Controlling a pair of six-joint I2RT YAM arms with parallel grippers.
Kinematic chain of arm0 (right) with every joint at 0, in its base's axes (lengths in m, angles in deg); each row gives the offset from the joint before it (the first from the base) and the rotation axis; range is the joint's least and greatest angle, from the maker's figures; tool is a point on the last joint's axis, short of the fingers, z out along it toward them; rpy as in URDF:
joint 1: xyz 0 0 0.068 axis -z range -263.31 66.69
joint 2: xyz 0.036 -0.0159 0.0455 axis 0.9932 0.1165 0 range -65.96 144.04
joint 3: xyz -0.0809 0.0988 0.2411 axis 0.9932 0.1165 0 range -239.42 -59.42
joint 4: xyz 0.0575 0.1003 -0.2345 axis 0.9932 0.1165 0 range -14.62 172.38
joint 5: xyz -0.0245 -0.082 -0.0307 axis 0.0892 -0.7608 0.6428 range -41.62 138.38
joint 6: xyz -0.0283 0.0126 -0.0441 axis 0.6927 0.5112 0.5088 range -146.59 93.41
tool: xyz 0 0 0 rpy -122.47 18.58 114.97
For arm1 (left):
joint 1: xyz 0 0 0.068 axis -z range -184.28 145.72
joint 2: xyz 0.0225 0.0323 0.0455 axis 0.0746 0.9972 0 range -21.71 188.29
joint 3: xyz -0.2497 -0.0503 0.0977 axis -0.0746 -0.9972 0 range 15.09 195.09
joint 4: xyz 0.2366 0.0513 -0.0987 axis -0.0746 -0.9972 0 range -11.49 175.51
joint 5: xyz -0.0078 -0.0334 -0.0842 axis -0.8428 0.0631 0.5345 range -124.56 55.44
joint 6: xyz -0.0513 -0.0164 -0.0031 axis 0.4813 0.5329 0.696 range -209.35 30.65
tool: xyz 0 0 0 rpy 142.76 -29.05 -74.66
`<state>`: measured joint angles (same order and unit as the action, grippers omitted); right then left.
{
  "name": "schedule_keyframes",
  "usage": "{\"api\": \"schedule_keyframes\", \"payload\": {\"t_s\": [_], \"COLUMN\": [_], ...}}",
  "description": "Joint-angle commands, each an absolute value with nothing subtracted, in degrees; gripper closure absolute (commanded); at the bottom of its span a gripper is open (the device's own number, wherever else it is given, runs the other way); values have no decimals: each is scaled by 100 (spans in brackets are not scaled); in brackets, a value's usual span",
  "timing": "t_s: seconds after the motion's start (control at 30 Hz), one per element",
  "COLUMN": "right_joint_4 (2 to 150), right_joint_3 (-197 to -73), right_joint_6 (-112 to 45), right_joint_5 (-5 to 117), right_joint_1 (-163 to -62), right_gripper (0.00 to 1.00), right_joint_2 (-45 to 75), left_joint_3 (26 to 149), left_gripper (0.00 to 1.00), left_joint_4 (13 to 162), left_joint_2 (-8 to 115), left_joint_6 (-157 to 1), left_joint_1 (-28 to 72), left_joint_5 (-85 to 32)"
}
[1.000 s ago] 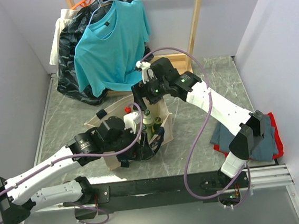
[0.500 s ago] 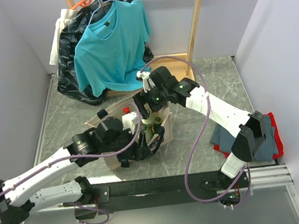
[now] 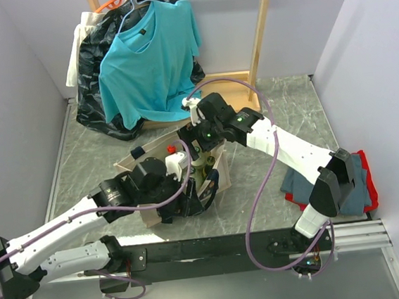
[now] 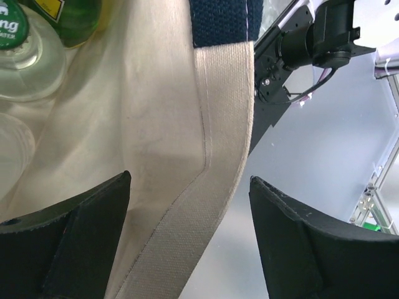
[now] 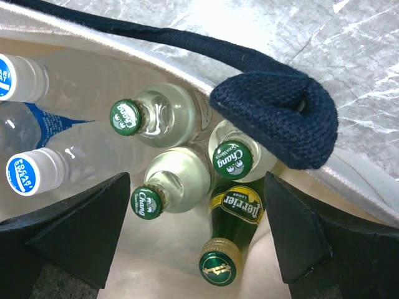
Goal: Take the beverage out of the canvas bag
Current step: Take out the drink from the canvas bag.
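Observation:
The beige canvas bag [image 3: 220, 167] stands mid-table with its mouth open. In it are several beverage bottles: a green Perrier bottle [image 5: 234, 215], three clear Chang bottles with green caps [image 5: 232, 160], and three plastic water bottles [image 5: 28, 172]. My right gripper [image 3: 195, 144] hangs open just over the bag's mouth. Its jaws [image 5: 197, 177] stand wide on either side of the Perrier and Chang bottles and touch none of them. My left gripper [image 3: 190, 198] is open at the bag's near side. The bag's rim band [image 4: 218, 124] runs between its jaws [image 4: 189, 177], ungripped.
The bag's dark strap handle [image 5: 280, 112] loops over its near right rim. A teal T-shirt [image 3: 148, 55] hangs on a wooden rack [image 3: 262, 27] at the back, beside a black plastic bag [image 3: 94, 82]. Folded red and grey clothes [image 3: 354, 177] lie at the right edge.
My right gripper has come down and slightly toward the left, closer to the bag's mouth. The left arm has barely shifted.

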<state>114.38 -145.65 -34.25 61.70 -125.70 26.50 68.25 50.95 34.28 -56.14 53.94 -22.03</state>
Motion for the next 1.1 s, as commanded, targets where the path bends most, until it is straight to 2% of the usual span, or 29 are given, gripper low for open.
{"api": "schedule_keyframes", "payload": {"t_s": [0.0, 0.63, 0.83, 0.93, 1.07], "right_joint_4": [11528, 11546, 11642, 11765, 11871], "right_joint_3": [-14564, -14721, -14766, -14792, -14784], "right_joint_6": [-3476, -3362, -3414, -3388, -3388], "right_joint_5": [5998, 5848, 5699, 5567, 5514], "right_joint_1": [-12567, -12664, -12664, -12673, -12682], "right_gripper": [7, 12, 23, 33, 30], "right_joint_2": [2703, 3142, 3239, 3256, 3256], "left_joint_3": [6598, 6738, 6843, 6826, 6826], "left_gripper": [17, 17, 16, 16, 16], "left_joint_4": [5001, 4887, 4842, 4825, 4834], "left_joint_2": [3305, 3278, 3322, 3305, 3313], "left_joint_6": [-5551, -5612, -5630, -5621, -5630], "left_joint_1": [5417, 5425, 5417, 5417, 5417], "left_joint_5": [-2235, -2401, -2428, -2472, -2489]}}
